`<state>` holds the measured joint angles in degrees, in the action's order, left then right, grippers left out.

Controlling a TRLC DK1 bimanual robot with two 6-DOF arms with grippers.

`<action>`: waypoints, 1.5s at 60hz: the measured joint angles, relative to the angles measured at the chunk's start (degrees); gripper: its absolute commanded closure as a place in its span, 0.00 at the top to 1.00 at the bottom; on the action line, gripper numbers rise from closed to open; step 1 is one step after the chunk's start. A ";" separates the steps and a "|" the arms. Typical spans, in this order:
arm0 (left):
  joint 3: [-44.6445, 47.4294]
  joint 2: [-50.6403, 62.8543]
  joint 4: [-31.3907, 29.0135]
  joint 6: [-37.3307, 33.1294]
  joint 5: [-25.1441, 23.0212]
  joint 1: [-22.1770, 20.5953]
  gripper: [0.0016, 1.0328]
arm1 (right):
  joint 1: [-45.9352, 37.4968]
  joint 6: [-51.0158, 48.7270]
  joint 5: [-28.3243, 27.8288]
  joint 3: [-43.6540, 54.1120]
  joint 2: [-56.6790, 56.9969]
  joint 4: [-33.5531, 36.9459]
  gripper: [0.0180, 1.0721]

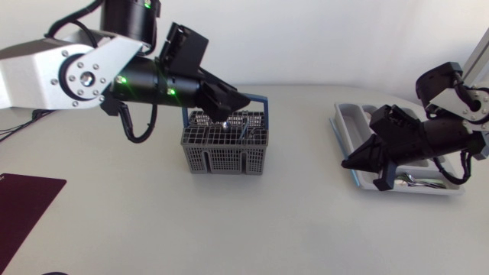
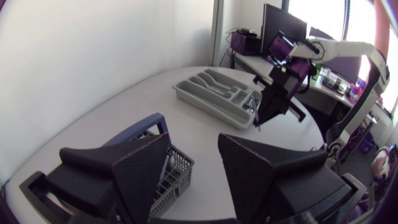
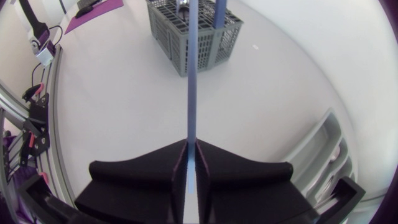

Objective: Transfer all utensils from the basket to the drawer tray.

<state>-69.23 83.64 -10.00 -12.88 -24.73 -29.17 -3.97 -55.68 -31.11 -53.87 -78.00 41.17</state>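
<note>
Starting on the left, we've got our left gripper (image 1: 231,105) hanging right over the grey plastic-mesh cutlery basket with the blue handle (image 1: 223,149). Its fingers are spread wide with nothing between them; the left wrist view shows the gap plainly, with the basket under one finger. Silvery utensils (image 1: 203,119) stand in the basket's far compartments, so there's work left here. Our call for the next pick: come straight down on one piece, keep clear of that handle, and close only when both fingers flank a single shaft.

Moving right, our right gripper (image 3: 191,149) is clamped on a slim bluish-silver metal utensil (image 3: 191,87), whose shaft runs straight out ahead from between the fingers. What kind of utensil it is, we can't tell. In the head view this gripper sits over the near left part of the pale grey compartmented drawer tray (image 1: 348,113) at the table's right. A few silvery pieces (image 1: 416,181) already lie in its near slot.

This is the step in hand, we reckon: the put-down. Doing it well means turning the shaft in line with a long slot, lowering it close to the tray floor, and only then letting go. Dropped across a divider, it would likely sit perched.
</note>
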 measured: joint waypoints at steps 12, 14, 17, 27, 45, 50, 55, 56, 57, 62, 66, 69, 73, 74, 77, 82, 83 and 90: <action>1.73 2.03 0.00 -5.75 4.35 -2.10 0.55 | -8.28 1.62 -0.17 -8.26 -11.13 1.29 0.06; 1.79 2.43 0.04 -6.71 5.14 -2.23 0.55 | -9.14 2.69 -0.17 -9.68 -12.83 1.29 0.06; 1.95 3.19 0.26 -8.11 6.29 -2.49 0.55 | -10.40 4.57 -0.20 -12.04 -15.50 1.25 0.06; 3.37 5.14 2.71 -11.23 8.74 -2.80 0.55 | -13.81 11.96 -0.11 -17.90 -22.56 -0.22 0.07; 4.48 8.37 5.70 -12.92 12.02 -3.30 0.55 | -15.26 25.68 3.39 -26.47 -35.06 -3.28 0.09; 4.48 9.31 5.86 -12.96 13.25 -3.56 0.55 | -15.10 28.04 4.66 -27.32 -37.44 -4.15 0.09; 4.48 9.90 6.23 -13.35 13.99 -3.65 0.55 | -14.88 29.92 5.84 -27.45 -38.97 -5.25 0.13; 4.50 9.97 6.60 -13.35 14.40 -3.65 0.55 | -14.88 30.16 5.92 -27.45 -39.17 -5.42 0.15; 4.57 10.05 7.21 -13.51 14.69 -3.65 0.55 | -14.82 30.29 5.97 -27.45 -39.43 -5.53 0.19; 5.03 10.19 10.64 -14.03 16.33 -3.65 0.55 | -14.45 30.91 6.56 -27.45 -39.80 -6.36 0.28; 5.66 10.45 13.49 -14.19 17.59 -3.65 0.55 | -14.16 31.30 6.88 -27.45 -39.80 -6.97 0.41; 5.79 11.04 14.62 -14.19 17.97 -3.65 0.55 | -14.08 31.32 6.99 -27.45 -39.78 -7.23 0.48; 5.79 12.11 15.17 -14.19 18.05 -3.65 0.55 | -14.01 31.32 7.21 -27.23 -39.78 -7.80 0.56; 5.79 12.37 15.28 -14.19 18.05 -3.65 0.55 | -13.92 31.30 7.23 -27.10 -39.78 -8.00 0.57; 5.79 13.27 15.58 -14.19 18.18 -3.65 0.55 | -13.75 31.30 7.41 -26.86 -39.78 -8.22 0.64; 5.79 14.10 15.87 -14.16 18.21 -3.65 0.55 | -13.33 31.30 7.65 -26.01 -39.74 -8.63 0.71; 5.79 14.21 15.93 -14.16 18.21 -3.65 0.55 | -13.25 31.30 7.85 -25.79 -39.67 -8.68 0.71; 5.79 14.60 17.29 -14.14 18.21 -4.00 0.47 | -12.66 31.36 8.72 -24.02 -38.84 -9.40 0.71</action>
<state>-63.44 98.24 7.29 -27.03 -6.52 -33.17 -16.62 -24.32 -22.39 -77.89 -116.84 31.77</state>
